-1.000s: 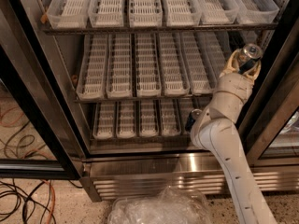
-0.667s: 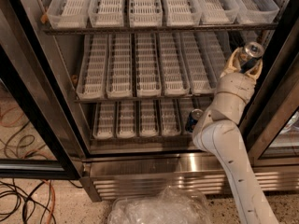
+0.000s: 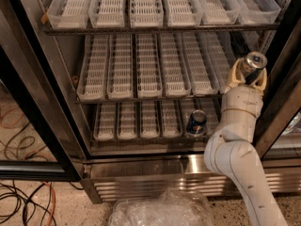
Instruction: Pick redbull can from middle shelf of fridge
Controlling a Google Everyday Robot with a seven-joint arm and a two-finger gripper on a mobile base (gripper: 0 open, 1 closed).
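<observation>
My end effector (image 3: 248,73) clasps the redbull can (image 3: 254,60); the middle shelf (image 3: 146,97) lies to its left. Below-left: navy can (image 3: 196,121), speckled floor (image 3: 66,208), cables (image 3: 21,204).

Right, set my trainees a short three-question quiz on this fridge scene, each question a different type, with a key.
1. True or false: the gripper is closed around the redbull can.
2. Which rack of the fridge holds the darker blue can? A top, B middle, C bottom.
3. Fill in: the gripper is beside the middle shelf, at the picture's ___ side.

Key: 1 true; 2 C; 3 right.
</observation>
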